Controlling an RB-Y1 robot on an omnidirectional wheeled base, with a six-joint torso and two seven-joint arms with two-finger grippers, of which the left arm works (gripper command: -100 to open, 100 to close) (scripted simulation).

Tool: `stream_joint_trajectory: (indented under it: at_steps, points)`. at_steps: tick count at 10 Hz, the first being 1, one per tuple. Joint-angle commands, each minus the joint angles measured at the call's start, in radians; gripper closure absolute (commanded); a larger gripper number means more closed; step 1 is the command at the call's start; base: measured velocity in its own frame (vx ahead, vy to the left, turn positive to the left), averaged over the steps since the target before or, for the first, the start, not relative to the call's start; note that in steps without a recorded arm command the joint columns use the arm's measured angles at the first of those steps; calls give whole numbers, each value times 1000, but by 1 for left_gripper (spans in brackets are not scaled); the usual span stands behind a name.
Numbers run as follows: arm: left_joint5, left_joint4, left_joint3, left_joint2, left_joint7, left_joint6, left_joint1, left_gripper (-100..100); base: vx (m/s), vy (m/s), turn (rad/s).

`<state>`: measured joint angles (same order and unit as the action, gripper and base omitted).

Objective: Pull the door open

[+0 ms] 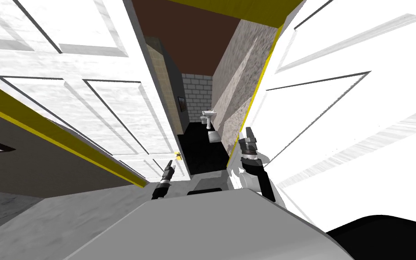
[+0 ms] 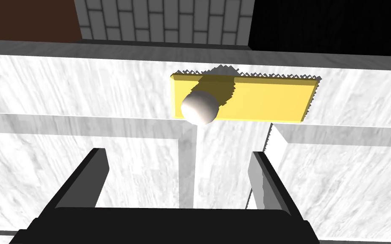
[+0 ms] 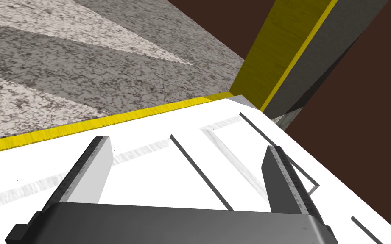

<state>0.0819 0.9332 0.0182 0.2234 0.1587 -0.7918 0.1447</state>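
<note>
Left pincer point(image 2: 180, 154): fingers apart, short of round pale knob point(image 2: 199, 106), seemingly smooth and slippery, best hold on rigid white door point(image 2: 63, 93).

The left gripper point(image 2: 180, 156), fingers point(image 2: 98, 171) spread, faces the knob point(image 2: 199, 106) on the door point(image 2: 63, 93).

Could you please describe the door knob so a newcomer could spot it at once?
Start at the white panelled door on the robot's left. Near its free edge sits a flat yellow plate, ahead of the open left gripper. The knob is the pale grey ball standing out from that plate, the only round thing there.
</note>
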Motion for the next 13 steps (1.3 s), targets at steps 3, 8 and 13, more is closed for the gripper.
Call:
stream_joint_trajectory:
  at_steps: [3,8,13]
  points:
    - [12,-49,-15,19,18,-17,-9,-100,109,6,-79]
    - [27,-72,-38,38,32,-28,-8,-100,147,-8,-95]
    - [27,-72,-38,38,32,-28,-8,100,-7,-1,-2]
